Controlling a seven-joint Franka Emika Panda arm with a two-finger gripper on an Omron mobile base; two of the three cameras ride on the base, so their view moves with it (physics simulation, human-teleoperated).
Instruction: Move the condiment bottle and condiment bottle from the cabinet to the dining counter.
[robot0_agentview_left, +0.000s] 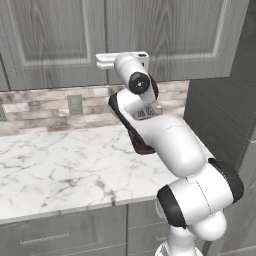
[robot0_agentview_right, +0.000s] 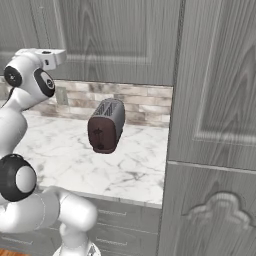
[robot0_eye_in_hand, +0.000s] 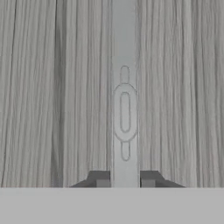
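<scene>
The condiment bottles are hidden; the grey wooden upper cabinet doors (robot0_agentview_left: 60, 40) are closed. In the hand view a slim grey cabinet handle (robot0_eye_in_hand: 125, 111) runs straight up from between my two dark fingertips. My gripper (robot0_eye_in_hand: 125, 180) is shut on this handle, one finger on each side of the bar. From the left base view my white hand (robot0_agentview_left: 112, 60) is raised against the lower edge of the upper cabinet, at the seam between two doors. The right base view has the same hand (robot0_agentview_right: 49, 57) at the far left, pressed to the cabinet front.
A dark red toaster (robot0_agentview_right: 106, 125) stands on the white marble counter (robot0_agentview_left: 60, 165) below the cabinet, partly behind my arm. A wall outlet (robot0_agentview_left: 75, 104) sits in the tiled backsplash. A tall grey cabinet (robot0_agentview_right: 215, 125) closes off the right side.
</scene>
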